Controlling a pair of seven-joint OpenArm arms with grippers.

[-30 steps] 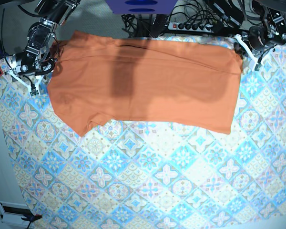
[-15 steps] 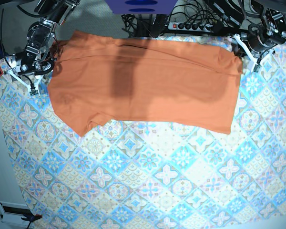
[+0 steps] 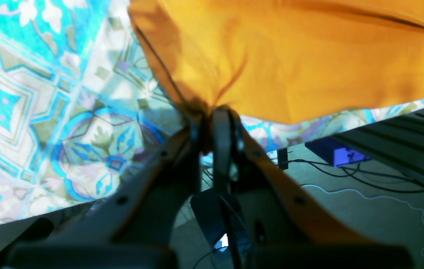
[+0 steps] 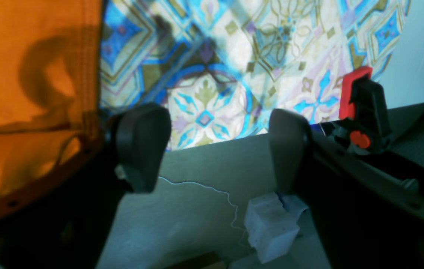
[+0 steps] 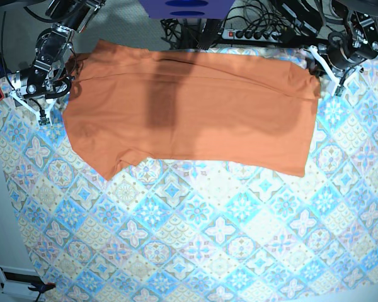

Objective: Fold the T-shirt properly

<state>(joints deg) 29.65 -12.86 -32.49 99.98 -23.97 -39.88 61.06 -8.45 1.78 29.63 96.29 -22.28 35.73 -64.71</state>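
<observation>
Little has moved over the past second: in the base view the left gripper [image 5: 327, 72] at the counter's far right corner has edged slightly up and inward, while the T-shirt [image 5: 195, 110] lies as before, spread flat across the far half of the counter [image 5: 239, 239], collar end toward the left edge. The right gripper [image 5: 41, 104] sits at the far left corner beside the shirt's edge, unchanged.

Left wrist view: the left gripper's [image 3: 212, 123] jaws are pinched tight on a puckered corner of the orange T-shirt [image 3: 309, 59], with creases fanning out from the grip above the tile-patterned tablecloth [image 3: 47, 112].

Right wrist view: the right gripper's [image 4: 215, 145] jaws stand wide apart and hold nothing; the T-shirt's [image 4: 28, 74] hemmed edge lies just to one side of them, over the tablecloth [image 4: 234, 56].

Judging from this, the fold is barely begun. Doing it well likely calls for the right jaws to take a matching corner before any lift, so both ends rise evenly and the cloth stays taut. No containers are in view.
</observation>
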